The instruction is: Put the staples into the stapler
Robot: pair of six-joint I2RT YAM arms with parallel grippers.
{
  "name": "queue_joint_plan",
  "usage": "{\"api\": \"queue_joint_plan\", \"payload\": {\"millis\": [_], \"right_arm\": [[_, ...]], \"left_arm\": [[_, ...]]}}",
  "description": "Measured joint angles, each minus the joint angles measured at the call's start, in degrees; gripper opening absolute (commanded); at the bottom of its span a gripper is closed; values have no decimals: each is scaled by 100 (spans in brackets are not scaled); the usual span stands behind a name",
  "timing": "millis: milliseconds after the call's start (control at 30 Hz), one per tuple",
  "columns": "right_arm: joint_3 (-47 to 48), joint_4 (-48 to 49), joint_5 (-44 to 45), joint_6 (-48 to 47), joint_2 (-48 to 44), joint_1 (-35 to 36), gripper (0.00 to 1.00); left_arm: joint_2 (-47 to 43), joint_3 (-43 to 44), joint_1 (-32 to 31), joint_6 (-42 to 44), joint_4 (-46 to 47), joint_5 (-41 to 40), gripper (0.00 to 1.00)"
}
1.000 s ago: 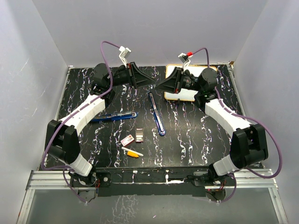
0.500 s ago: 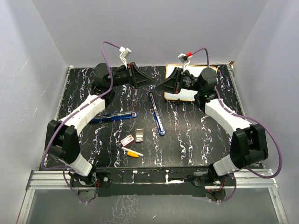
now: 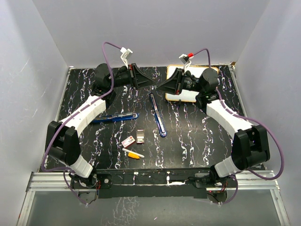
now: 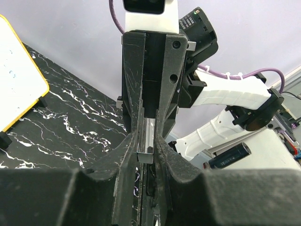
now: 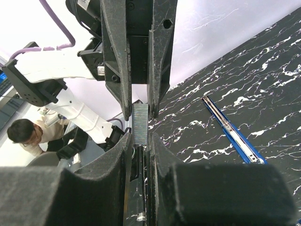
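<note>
Tip to tip, the left gripper (image 4: 146, 149) and right gripper (image 5: 140, 139) both clamp one staple strip (image 5: 140, 120), probably light, rigid but brittle, best pinched across its flat sides

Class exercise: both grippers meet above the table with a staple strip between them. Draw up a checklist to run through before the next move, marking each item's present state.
1. Right gripper fingers shut on the staple strip: ok.
2. Left gripper fingers shut on the same strip: ok.
3. Strip unbent along its whole length: cannot tell, the fingers hide its ends.
4. Blue stapler rail lying open, channel up: ok.
5. Channel free of old staples: cannot tell.
6. Strip lined up over the rail: not ok, it is held in the air away from the rail.
</note>
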Motion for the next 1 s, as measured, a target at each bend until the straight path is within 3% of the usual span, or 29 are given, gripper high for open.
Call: {"api": "queue_joint_plan", "payload": {"millis": [267,633,800,1000], "right_arm": [[0,-116,20,-87,0,0,15],[2,-658,50,-560,-33,0,52],[140,-1937,107,-1665,-262,-101,60],[160,-3770,531,-3696,-828,-365,57]], "left_arm": [[0,7,0,96,-79,0,11],[0,87,0,466,-544,-37,2],[-22,385,0,1305,-1580,-256,2],[-190,719,0,2688,-3224,-828,2]]}}
